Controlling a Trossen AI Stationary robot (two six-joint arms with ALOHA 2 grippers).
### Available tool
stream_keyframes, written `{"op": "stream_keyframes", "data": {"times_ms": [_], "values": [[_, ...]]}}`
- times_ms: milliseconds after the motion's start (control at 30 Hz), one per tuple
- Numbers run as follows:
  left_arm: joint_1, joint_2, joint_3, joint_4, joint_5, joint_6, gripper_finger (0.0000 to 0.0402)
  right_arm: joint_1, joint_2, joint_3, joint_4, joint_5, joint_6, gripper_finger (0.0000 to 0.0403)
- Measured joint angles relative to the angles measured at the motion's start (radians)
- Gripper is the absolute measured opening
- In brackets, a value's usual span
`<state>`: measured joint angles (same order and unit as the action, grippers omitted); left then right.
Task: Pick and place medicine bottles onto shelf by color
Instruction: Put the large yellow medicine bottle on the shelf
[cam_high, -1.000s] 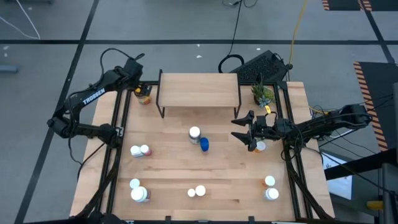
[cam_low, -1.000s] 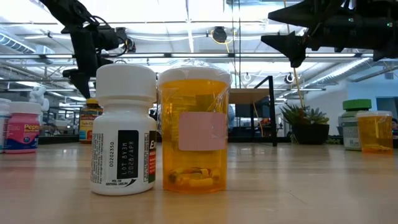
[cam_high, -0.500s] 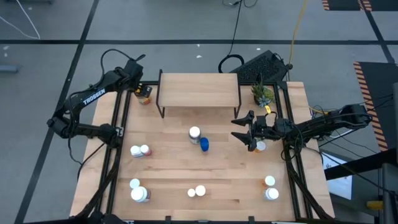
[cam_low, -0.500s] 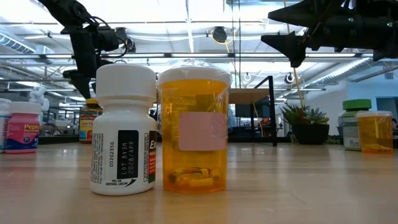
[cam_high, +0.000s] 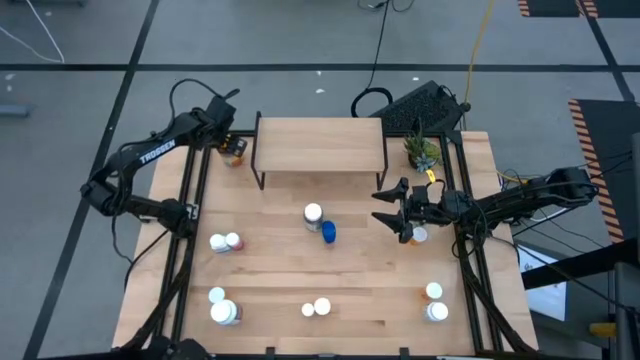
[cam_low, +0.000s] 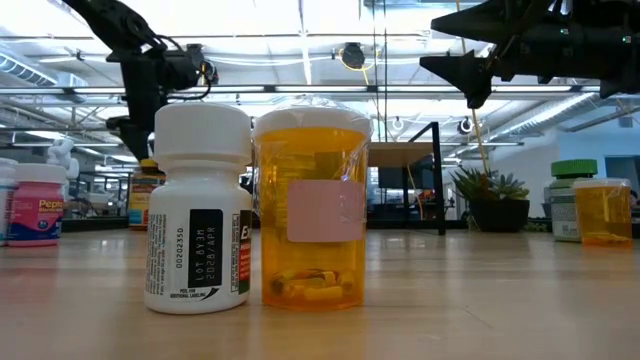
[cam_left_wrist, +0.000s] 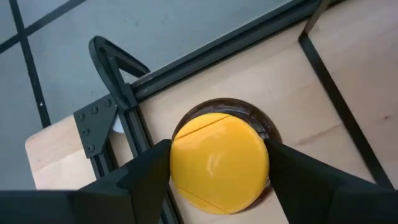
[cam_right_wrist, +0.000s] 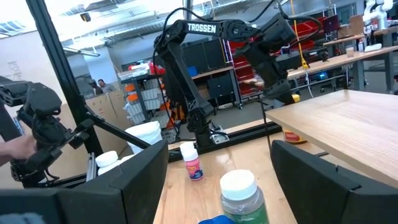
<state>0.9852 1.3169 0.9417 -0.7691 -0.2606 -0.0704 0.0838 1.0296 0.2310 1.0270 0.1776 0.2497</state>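
Left gripper (cam_left_wrist: 217, 171): at the far left corner of the table, just left of the shelf; its two fingers stand on both sides of the yellow-capped bottle (cam_left_wrist: 219, 160), close to the cap, but I cannot tell if they press it.
Yellow-capped bottle: upright on the tabletop (cam_high: 270, 260), beside the shelf's left legs, not on the shelf.
Right gripper (cam_high: 393, 210): above the table's right side, fingers spread apart, holding nothing.
Shelf (cam_high: 320, 147): at the far middle of the table; its board carries no bottle.
Other bottles: a white-capped bottle (cam_high: 313, 214) and a blue bottle (cam_high: 328, 232) near the centre; the rest are scattered along the left, near and right sides.
Potted plant (cam_high: 421, 151): just right of the shelf.
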Motion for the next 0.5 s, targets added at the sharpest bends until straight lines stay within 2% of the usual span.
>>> {"op": "stream_keyframes", "data": {"times_ms": [233,500], "values": [[0.003,0.002,-0.001,0.004,-0.003,0.008,0.0225,0.003,0.0,0.0,-0.007,0.0,-0.002,0.0281],[-0.006,-0.058,-0.007,-0.039,-0.008,0.012,0.0226,0.003,0.0,0.0,-0.007,0.0,-0.001,0.0281]]}}
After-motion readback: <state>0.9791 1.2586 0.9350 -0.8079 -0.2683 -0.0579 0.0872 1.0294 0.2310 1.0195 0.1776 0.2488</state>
